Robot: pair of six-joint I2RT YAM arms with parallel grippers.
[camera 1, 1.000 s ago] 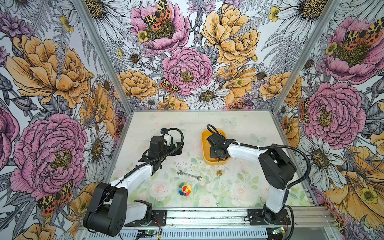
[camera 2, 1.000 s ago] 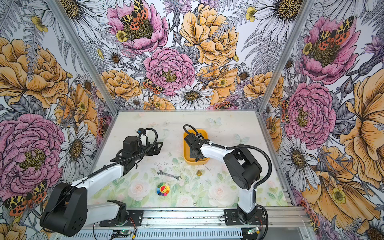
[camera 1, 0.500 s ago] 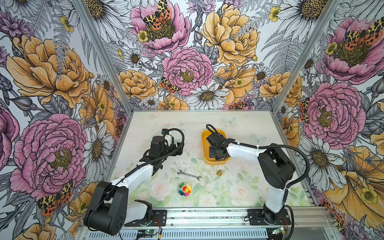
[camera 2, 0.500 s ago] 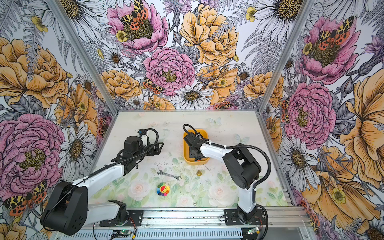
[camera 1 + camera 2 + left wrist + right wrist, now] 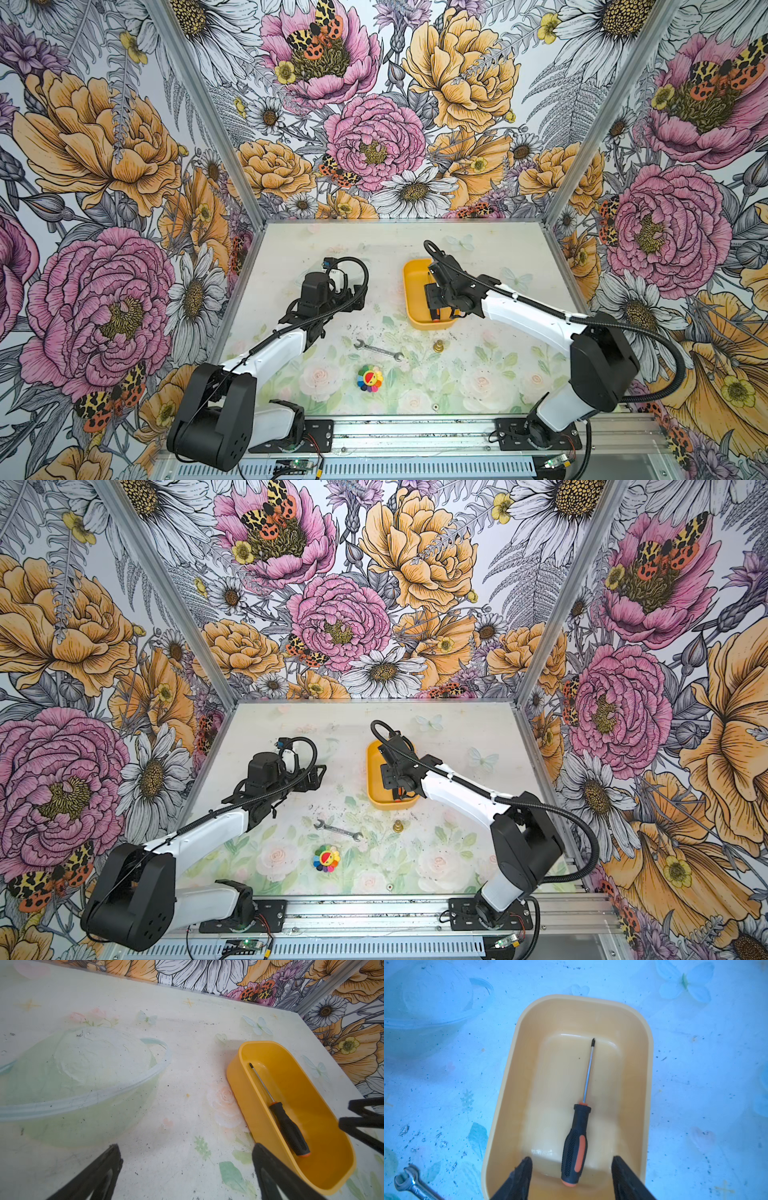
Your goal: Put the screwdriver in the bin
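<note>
- The table (image 5: 316, 249) is filling the lower middle of both top views.
- The bin (image 5: 412, 291) is sitting on it, just right of centre.
- The right gripper (image 5: 572, 1158) is hanging over the bin, jaws parted, gripping nothing.
- The left gripper (image 5: 186, 1146) is hovering left of the bin, jaws spread, empty.
- The screwdriver (image 5: 576, 1147) is lying flat on the bin's floor, along its length.
- The wrench (image 5: 378, 350) is lying below the bin.
</note>
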